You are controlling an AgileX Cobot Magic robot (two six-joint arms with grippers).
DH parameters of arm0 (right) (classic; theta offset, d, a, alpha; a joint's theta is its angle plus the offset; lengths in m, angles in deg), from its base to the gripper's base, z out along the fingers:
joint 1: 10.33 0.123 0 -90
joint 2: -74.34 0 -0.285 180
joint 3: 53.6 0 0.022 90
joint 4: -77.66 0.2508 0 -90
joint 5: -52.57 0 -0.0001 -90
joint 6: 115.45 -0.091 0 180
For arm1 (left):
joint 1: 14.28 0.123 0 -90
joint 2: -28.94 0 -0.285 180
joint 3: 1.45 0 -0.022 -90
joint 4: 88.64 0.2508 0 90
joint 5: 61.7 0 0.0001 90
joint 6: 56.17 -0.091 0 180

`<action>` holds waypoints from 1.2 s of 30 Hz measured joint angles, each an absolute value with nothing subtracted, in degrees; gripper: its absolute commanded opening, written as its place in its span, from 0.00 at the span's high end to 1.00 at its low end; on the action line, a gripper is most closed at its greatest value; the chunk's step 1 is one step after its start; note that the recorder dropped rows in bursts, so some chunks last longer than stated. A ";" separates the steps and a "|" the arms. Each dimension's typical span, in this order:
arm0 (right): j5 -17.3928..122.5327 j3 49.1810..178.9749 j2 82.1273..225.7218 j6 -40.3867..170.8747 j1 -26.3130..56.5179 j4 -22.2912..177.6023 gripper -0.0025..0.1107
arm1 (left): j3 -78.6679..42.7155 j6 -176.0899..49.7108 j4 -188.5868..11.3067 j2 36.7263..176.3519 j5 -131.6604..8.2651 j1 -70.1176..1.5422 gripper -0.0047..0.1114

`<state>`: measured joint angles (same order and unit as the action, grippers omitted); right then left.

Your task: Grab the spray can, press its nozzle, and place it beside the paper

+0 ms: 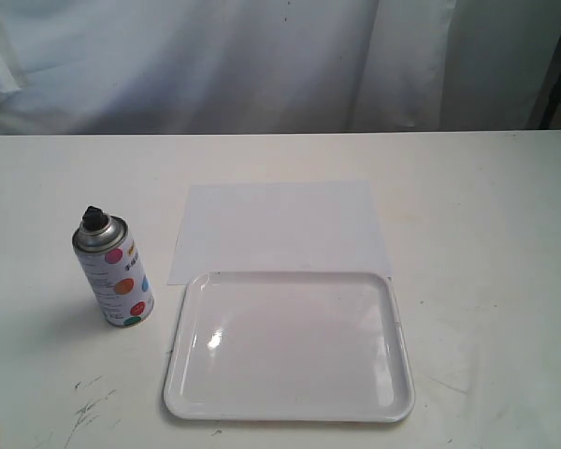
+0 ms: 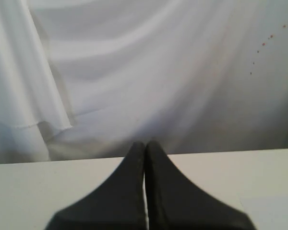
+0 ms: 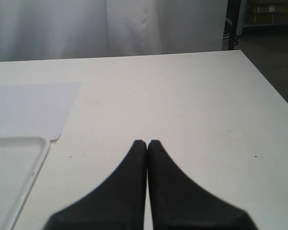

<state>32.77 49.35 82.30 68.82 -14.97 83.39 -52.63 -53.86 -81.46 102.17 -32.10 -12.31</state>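
Spray can [image 1: 115, 276] is standing upright left of the tray [image 1: 181, 339], near a corner of the paper [image 1: 280, 224], and my left gripper [image 2: 145, 146] and right gripper [image 3: 147, 143] are both pressed together on nothing, so grabbing it, pressing its nozzle [image 1: 94, 217] and placing it are all left.

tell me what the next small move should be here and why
Probably open the left end effector: its jaws are shut and empty, and the spray can stands upright and untouched on the left side of the table, the side that arm works. Neither arm shows in the exterior view, so a reach toward the can would follow.
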 measured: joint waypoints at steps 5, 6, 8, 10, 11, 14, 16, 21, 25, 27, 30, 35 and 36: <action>32.77 49.35 82.30 68.82 -14.97 83.39 0.98 | -56.34 -52.59 -79.48 102.17 -31.19 -12.31 0.96; 32.77 49.35 82.30 68.82 -14.97 83.39 0.98 | -57.32 -52.48 -79.28 102.17 -31.19 -12.31 0.96; 32.77 49.35 82.30 68.82 -14.97 83.39 0.98 | -59.22 -52.24 -79.28 102.17 -31.19 -12.31 0.96; 32.77 49.35 82.30 68.82 -14.97 83.39 0.98 | -60.93 -51.90 -79.28 102.36 -31.19 -12.31 0.96; 32.77 49.35 82.30 68.82 -14.97 83.39 0.98 | -61.62 -51.77 -79.28 102.36 -31.19 -12.31 0.96; 32.77 49.35 82.30 68.82 -14.97 83.39 0.98 | -63.90 -51.26 -79.28 102.36 -31.19 -12.31 0.96; 32.77 49.35 82.30 68.82 -14.97 83.39 0.98 | -65.13 -51.27 -79.28 102.36 -31.19 -12.31 0.96; 32.77 49.35 82.30 68.82 -14.97 83.39 0.98 | -67.99 -51.18 -79.28 102.36 -30.78 -12.31 0.96; 32.77 49.35 82.30 68.82 -14.97 83.39 0.98 | -69.88 -51.15 -79.28 103.11 -28.93 -12.31 0.96; 32.77 49.35 82.30 68.82 -14.97 83.39 0.98 | -70.10 -51.04 -79.28 104.49 -25.78 -12.31 0.96; 32.77 49.35 82.30 68.82 -14.97 83.39 0.98 | -70.08 -50.93 -79.28 107.03 -20.42 -12.31 0.96; 32.77 49.35 82.30 68.82 -14.97 83.39 0.98 | -67.31 -50.80 -78.29 112.79 -17.94 -12.31 0.96; 32.77 49.35 82.30 68.82 -14.97 83.39 0.98 | -66.12 -50.80 -77.65 114.44 -17.69 -12.31 0.96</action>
<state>32.77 49.35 82.30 68.82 -14.97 83.39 -66.12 -50.80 -77.65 114.44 -17.69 -12.31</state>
